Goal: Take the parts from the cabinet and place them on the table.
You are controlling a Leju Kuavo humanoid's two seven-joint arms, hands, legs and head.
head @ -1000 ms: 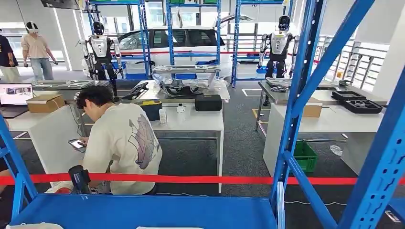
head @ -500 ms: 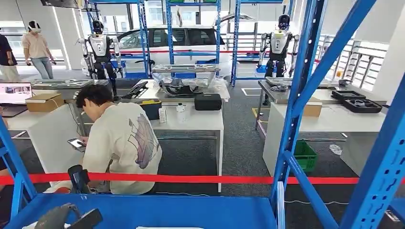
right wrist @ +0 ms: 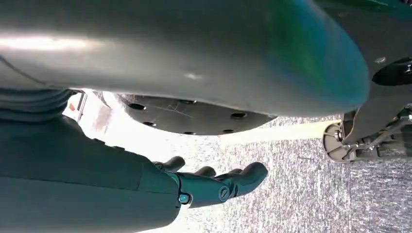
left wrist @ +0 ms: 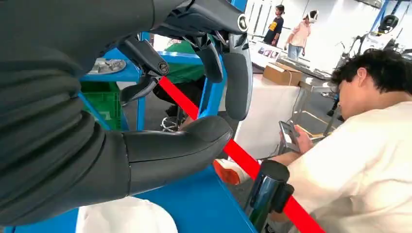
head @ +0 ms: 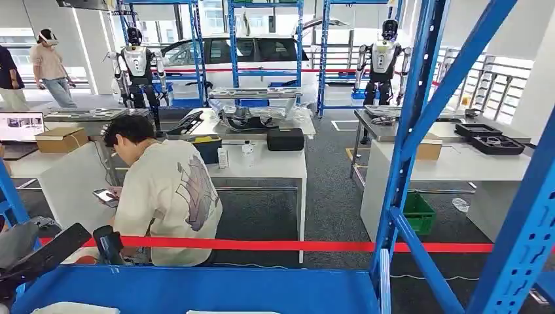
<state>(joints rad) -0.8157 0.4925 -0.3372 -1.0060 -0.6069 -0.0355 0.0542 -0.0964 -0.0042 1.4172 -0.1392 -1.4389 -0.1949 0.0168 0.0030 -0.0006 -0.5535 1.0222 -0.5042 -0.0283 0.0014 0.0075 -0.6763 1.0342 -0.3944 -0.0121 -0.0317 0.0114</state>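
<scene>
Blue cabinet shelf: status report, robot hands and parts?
Left robot hand open above the blue shelf, holding nothing. Right robot hand hangs empty. White parts untouched on the shelf. Seated person beyond red tape.

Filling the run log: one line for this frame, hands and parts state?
left hand: open, raised over blue shelf | right hand: hanging above floor, holds nothing | white parts: on shelf, untouched | person: seated beyond red tape

Two white parts lie on the near blue shelf: one at the near left, one nearer the middle. Three people are in view: one seated near left, two standing far left. Two humanoid robots stand far off, one left, one right. One white car is parked far back.
</scene>
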